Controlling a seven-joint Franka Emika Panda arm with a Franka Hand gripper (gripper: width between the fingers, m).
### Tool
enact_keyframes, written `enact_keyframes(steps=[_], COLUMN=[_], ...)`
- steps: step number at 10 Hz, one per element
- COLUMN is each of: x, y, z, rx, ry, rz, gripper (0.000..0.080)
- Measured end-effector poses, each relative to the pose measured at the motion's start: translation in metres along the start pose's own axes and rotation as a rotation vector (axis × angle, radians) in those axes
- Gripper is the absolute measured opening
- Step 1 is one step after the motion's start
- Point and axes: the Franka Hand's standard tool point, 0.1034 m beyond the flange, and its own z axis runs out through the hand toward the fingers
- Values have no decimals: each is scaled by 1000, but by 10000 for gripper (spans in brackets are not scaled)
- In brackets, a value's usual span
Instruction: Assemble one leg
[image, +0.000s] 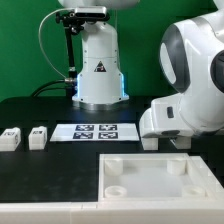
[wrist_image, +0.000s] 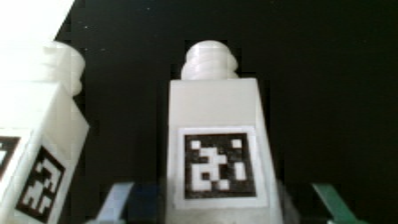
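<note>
gripper (wrist_image: 222, 205) low over the black table (image: 40, 110), at the exterior view's right, just behind the far edge of the large white board (image: 150, 185).

wrist view: leg (wrist_image: 214, 120) sits squarely between the two fingers (wrist_image: 121, 203). tag face is toward the camera, narrow rounded tip points away from it. jaws are partway apart and straddle the leg's near end. a thin dark gap shows on each side, so no firm hold is visible; contact can't be confirmed.

second leg (wrist_image: 45, 120) lies just beside the first, outside the jaws, pointing roughly the same way. part of its tag shows at the frame edge. the two are near each other but apart.

exterior view: the arm's bulky white wrist hides most of the pickup spot, and both of those legs can't be made out with certainty. two more legs, one (image: 10, 138) and the other (image: 38, 136), sit side by side at that view's left, well apart from the gripper. marker board (image: 95, 130) lies flat between them and the gripper, in front of the robot base (image: 98, 70).

large white board lies flat at the front, with round sockets visible in its near corners.
</note>
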Motion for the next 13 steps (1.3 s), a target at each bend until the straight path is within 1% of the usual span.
enact_keyframes(steps=[3,4,5,6,7,8,9,10,11,12,13], x=[0,-3,-17,-27,-41,-50,-56,-55,-43,-34,-39], y=[0,4,19,31,38,38,29,29,29,35,48], z=[0,-5,-41,-74,-91,-98,-93,-91,-99,-116,-149], rx=[0,-4,-6,2,3,-1,12,12,20,15,21], ry=[0,-13,-39,-24,-24,-22,-22,-23,63,183,246], rz=[0,-35,-102,-93,-91,-83,-37,-60,-58,-103,-143], gripper=[289,289,289,291,291,291,291,291,291,291,291])
